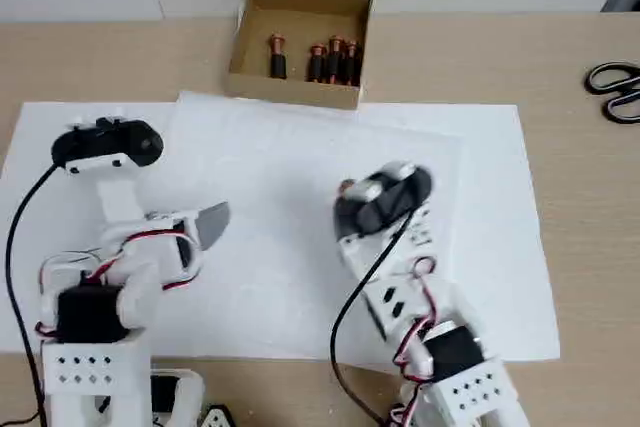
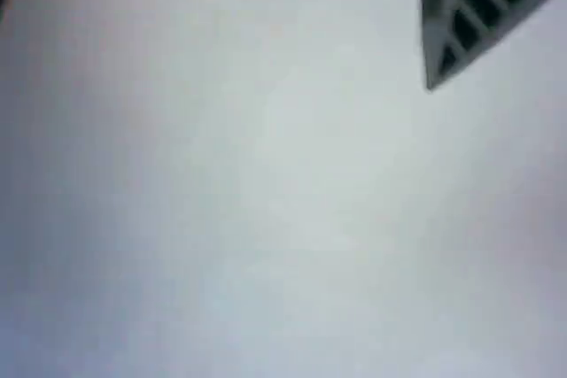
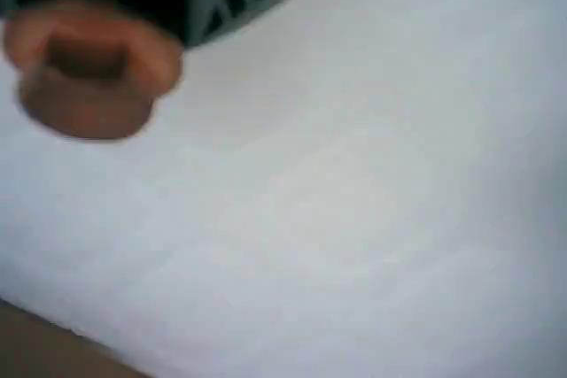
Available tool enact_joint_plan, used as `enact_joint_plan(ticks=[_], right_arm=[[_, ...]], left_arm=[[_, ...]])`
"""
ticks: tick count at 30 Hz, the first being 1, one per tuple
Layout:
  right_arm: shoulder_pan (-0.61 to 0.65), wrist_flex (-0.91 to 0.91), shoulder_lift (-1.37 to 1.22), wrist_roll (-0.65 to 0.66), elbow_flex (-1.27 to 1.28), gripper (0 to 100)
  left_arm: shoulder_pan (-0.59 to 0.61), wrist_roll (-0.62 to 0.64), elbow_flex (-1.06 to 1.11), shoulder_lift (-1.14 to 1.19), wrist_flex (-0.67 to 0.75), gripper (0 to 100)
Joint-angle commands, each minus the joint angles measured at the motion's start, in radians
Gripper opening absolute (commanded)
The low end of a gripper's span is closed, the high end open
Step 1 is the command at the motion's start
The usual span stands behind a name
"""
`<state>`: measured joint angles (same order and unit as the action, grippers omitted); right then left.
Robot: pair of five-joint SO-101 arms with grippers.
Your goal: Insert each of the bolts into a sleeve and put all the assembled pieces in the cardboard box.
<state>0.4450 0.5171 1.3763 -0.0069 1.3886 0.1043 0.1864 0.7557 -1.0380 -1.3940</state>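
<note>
**Right pincer grips a copper piece; four pieces lie in the box**

From the high camera, the cardboard box (image 1: 300, 44) sits at the far edge of the white paper (image 1: 280, 277) on the wooden table (image 1: 560, 67). Inside it are four assembled pieces (image 1: 336, 59), copper tops over black bodies. One is alone on the left and three are close together on the right. My left pincer (image 1: 208, 221) hangs over the left part of the paper, well apart from the box. I cannot tell whether it is wide or narrow. My right pincer (image 1: 350, 190) is over the middle of the paper, nearer the box, with the copper piece (image 1: 347, 187) peeking out at its tip. Scissors (image 1: 615, 89) lie at the table's right edge.

From my left wrist, a grey ribbed part of that pincer stands over the white paper.

From my right wrist, my right pincer is clamped on the copper piece (image 3: 89, 73), whose flanged round end faces the camera. Black and ribbed grey parts of the pincer lie against it. The paper is under it, and a strip of table shows past the paper's edge. I cannot tell whether the piece touches the paper.
</note>
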Motion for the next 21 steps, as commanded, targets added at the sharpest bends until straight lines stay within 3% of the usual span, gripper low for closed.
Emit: enact_joint_plan(ticks=[1, 10, 21], right_arm=[[-0.064, 0.107, -0.096, -0.009, -0.301, 0.4], [-0.127, 0.076, -0.812, -0.014, -0.982, 0.4], [-0.122, -0.343, -1.735, -0.012, -1.682, 0.4]], left_arm=[[0.043, -0.112, -0.045, -0.012, -0.005, 30], [0.044, -0.117, -0.044, -0.012, -0.011, 30], [0.044, -0.117, -0.03, -0.012, -0.011, 30]])
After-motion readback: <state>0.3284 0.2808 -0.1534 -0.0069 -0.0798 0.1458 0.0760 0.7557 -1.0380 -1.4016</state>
